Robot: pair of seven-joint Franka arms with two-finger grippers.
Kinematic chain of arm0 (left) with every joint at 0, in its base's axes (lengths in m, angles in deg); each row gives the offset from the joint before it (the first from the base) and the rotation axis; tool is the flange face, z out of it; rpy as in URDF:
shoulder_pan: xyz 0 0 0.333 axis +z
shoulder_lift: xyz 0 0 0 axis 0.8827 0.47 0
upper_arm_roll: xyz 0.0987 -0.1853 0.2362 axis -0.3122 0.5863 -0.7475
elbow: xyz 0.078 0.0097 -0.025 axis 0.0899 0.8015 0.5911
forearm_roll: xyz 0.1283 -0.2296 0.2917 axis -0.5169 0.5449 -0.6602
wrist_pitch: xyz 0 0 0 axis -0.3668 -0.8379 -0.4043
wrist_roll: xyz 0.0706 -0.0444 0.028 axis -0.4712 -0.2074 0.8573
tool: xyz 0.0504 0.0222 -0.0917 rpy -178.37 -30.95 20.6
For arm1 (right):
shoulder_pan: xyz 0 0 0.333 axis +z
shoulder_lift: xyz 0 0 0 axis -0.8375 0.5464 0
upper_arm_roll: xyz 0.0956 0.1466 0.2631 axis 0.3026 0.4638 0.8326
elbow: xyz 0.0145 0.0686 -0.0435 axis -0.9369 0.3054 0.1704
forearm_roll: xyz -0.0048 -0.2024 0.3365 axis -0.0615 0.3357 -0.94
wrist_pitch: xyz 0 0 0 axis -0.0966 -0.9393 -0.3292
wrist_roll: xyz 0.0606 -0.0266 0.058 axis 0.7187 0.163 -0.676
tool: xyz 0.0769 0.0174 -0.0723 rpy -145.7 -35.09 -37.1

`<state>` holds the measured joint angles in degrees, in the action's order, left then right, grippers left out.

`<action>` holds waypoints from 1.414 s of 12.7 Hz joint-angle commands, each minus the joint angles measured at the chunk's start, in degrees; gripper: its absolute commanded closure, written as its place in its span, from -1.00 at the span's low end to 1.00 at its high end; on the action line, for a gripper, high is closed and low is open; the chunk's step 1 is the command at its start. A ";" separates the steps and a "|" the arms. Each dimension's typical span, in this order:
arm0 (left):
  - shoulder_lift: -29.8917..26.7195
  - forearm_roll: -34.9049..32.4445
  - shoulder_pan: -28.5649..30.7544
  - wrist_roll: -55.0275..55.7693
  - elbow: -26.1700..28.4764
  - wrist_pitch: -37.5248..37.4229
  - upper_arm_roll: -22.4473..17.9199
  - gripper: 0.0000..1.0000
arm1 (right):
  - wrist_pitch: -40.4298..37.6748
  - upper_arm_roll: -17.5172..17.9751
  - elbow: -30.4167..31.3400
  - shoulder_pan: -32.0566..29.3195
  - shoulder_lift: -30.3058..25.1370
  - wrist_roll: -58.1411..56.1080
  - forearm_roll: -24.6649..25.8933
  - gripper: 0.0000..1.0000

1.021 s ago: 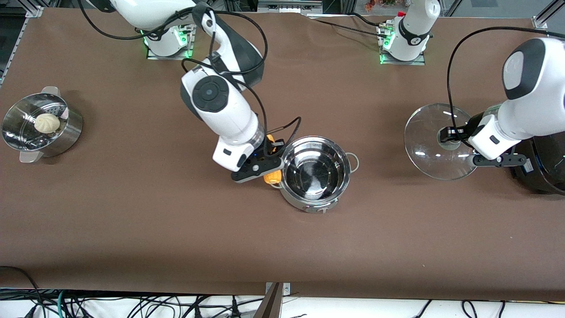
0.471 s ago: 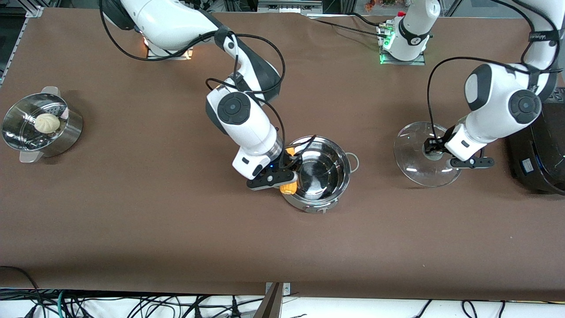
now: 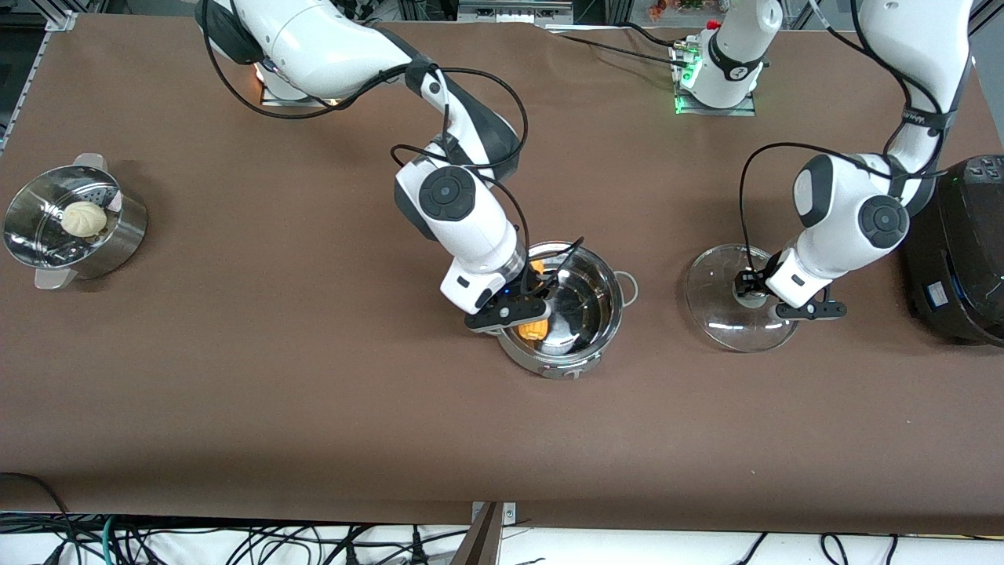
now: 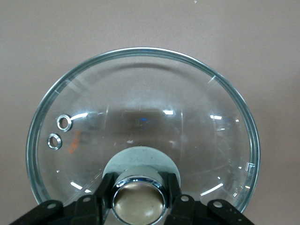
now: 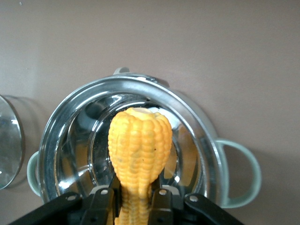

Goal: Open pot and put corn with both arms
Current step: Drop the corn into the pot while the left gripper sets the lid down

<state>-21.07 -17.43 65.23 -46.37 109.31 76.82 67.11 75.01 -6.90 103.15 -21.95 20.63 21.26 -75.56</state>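
The shiny steel pot (image 3: 584, 341) stands open at the table's middle, also in the right wrist view (image 5: 197, 122). My right gripper (image 3: 527, 308) is shut on the yellow-orange corn (image 3: 536, 329) and holds it over the pot's inside; the cob (image 5: 139, 145) points into the pot. My left gripper (image 3: 757, 292) is shut on the tan knob (image 4: 138, 200) of the glass lid (image 3: 722, 318), which is low over or on the table beside the pot, toward the left arm's end. The lid's rim (image 4: 140, 51) fills the left wrist view.
A perforated steel steamer basket (image 3: 118, 243) with a white bun (image 3: 84, 218) stands toward the right arm's end. A black rice cooker (image 3: 961, 259) stands at the left arm's end, close to the left arm. Cables hang off the table's near edge.
My right gripper has moved with the corn from beside the pot's rim to over its inside. My left gripper has carried the lid lower and a little toward the pot.
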 commanded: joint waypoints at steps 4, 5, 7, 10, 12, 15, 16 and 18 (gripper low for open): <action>2.38 -1.12 0.69 -1.10 -1.38 1.47 0.24 0.00 | 3.10 -0.56 -3.18 1.89 3.83 1.08 0.44 0.82; 2.47 -1.12 0.69 -0.92 -1.38 1.47 0.24 -0.32 | 3.97 -0.47 -3.18 2.16 4.10 1.08 0.44 0.78; 2.47 -1.12 1.47 -1.01 -1.46 1.47 0.24 -0.57 | 4.33 -0.38 -3.00 2.16 4.19 1.26 0.44 -0.52; 1.69 -1.12 2.35 -1.10 -1.46 0.94 0.24 -1.00 | 4.16 -0.73 -2.82 2.25 4.10 1.17 0.53 -1.00; -1.99 -1.21 3.32 -1.10 -1.46 -0.54 0.24 -1.00 | 2.33 -1.08 -2.82 2.16 3.49 1.08 0.62 -1.00; -8.41 -1.12 4.20 -3.73 -5.22 -11.49 0.24 -1.00 | -3.47 -2.66 -2.82 2.07 1.13 0.65 2.10 -1.00; -10.08 -1.12 4.29 -3.73 -8.81 -17.72 0.24 -1.00 | -6.45 -2.76 -2.82 1.46 -0.45 -0.14 3.24 -1.00; -11.15 -1.12 5.08 -3.73 -20.30 -34.48 0.24 -1.00 | -12.34 -3.02 -2.65 -2.13 -4.32 -5.22 3.44 -1.00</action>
<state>-31.05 -17.43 69.18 -48.86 97.92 54.59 67.03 68.23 -9.92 99.90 -21.09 20.70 19.91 -72.65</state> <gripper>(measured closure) 0.000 0.000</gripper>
